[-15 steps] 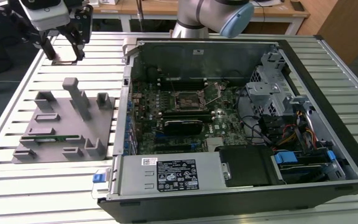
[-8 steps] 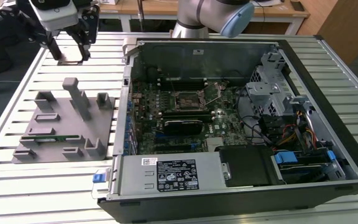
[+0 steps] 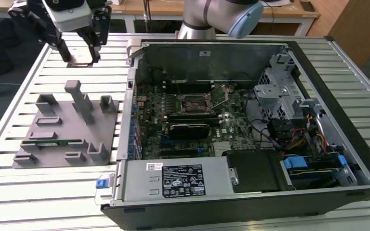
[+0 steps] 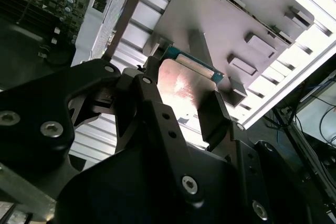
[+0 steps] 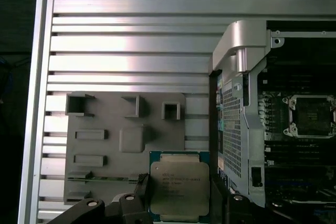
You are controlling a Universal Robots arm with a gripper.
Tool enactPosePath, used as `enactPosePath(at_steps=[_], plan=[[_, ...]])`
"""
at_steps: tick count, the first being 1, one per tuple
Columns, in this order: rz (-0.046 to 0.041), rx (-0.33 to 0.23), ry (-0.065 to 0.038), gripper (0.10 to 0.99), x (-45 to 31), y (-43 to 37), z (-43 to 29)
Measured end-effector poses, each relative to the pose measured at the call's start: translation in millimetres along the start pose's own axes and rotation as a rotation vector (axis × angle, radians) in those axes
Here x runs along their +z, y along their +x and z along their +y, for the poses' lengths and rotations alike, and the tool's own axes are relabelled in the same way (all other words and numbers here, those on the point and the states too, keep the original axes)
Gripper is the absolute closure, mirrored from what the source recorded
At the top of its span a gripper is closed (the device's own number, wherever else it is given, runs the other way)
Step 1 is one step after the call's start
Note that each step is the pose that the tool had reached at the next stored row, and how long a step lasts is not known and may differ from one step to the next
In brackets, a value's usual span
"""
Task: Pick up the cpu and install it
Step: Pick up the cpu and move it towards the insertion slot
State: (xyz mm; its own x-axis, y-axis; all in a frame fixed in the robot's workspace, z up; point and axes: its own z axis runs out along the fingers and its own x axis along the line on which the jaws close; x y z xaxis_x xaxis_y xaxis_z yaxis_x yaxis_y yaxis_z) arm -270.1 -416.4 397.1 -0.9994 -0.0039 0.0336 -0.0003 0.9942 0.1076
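My gripper (image 3: 80, 55) hangs above the slatted table at the exterior view's far left, beyond the grey fixture plate (image 3: 63, 130). It is shut on the cpu (image 3: 82, 59), a small flat square chip with a silvery top. In the first wrist view the cpu (image 5: 178, 179) sits between my black fingers (image 5: 140, 186), over the edge of the fixture plate (image 5: 105, 129). The second wrist view shows the cpu (image 4: 184, 85) from below, clamped at two sides. The open cpu socket (image 3: 194, 102) lies in the middle of the motherboard, to the exterior view's right of the gripper.
An open computer case (image 3: 313, 159) fills the exterior view's right half, its raised metal wall (image 5: 236, 40) close to the gripper. A green memory stick (image 3: 56, 142) lies on the fixture plate among upright grey posts (image 3: 79, 98). A black block (image 3: 190, 129) sits below the socket.
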Motion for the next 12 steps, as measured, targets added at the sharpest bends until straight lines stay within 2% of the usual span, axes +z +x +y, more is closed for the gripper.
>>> enactPosePath(at_steps=[12], plan=[[0.0, 0.0, 0.0, 0.545, 0.7, -20.2, -0.1]])
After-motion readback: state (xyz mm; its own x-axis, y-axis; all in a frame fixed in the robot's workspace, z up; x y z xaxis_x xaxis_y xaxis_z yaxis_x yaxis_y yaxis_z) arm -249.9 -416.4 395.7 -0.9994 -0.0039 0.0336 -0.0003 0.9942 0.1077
